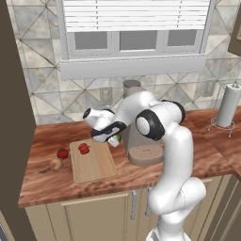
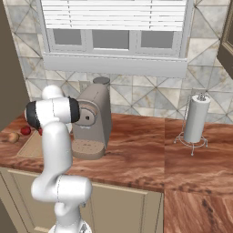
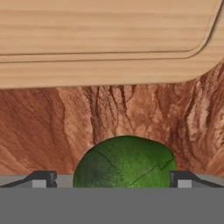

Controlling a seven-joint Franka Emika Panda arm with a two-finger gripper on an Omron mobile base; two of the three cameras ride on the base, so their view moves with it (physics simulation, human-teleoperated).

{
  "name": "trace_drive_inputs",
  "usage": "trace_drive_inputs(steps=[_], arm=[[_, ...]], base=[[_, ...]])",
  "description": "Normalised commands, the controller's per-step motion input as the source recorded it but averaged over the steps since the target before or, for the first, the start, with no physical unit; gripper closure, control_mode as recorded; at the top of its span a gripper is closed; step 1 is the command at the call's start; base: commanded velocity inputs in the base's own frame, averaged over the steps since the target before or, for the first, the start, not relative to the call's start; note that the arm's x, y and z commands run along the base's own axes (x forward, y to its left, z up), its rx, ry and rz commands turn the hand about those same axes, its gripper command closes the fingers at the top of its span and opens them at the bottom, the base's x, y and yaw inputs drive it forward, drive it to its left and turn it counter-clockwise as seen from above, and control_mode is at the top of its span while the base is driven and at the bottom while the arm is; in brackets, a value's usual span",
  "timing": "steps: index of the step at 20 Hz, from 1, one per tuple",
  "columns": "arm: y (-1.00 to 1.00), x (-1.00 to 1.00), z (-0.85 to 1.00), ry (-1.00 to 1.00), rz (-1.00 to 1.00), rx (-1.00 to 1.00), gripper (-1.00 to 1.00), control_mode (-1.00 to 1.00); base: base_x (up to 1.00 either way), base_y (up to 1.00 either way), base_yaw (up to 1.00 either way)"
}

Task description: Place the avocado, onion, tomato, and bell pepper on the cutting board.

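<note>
The gripper [image 3: 113, 178] stands fully open with the avocado [image 3: 126, 162] directly between its fingertips [image 3: 43, 178], cutting board [image 3: 105, 39] just beyond; the fruit looks light, firm, glossy and slip-prone, so grip across its widest middle

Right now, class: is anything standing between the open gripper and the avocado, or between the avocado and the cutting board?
Nothing visible. In the hand view the avocado sits on the counter between the open gripper's fingertips, and bare counter alone separates it from the cutting board. One red item already lies on the board.
</note>
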Motion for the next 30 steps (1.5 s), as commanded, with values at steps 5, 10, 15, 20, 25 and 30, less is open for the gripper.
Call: trace_drive_inputs(steps=[5,10,15,20,25,30], arm=[[-0.21,0.0,-0.29,-0.01,0.0,0.0,-1.0,-1.0],[-0.05,0.0,-0.19,-0.01,0.0,-0.01,1.0,-1.0],[-0.01,-0.08,-0.08,-0.07,0.0,0.0,1.0,-1.0],[0.0,-0.33,0.03,-0.17,0.0,0.0,1.0,-1.0],[0.03,-0.51,0.38,-0.23,0.0,0.0,1.0,-1.0],[0.18,-0.57,0.66,-0.27,-0.02,0.0,1.0,-1.0]], base=[[0.0,0.0,0.0],[0.0,0.0,0.0],[0.0,0.0,0.0],[0.0,0.0,0.0],[0.0,0.0,0.0],[0.0,0.0,0.0]])
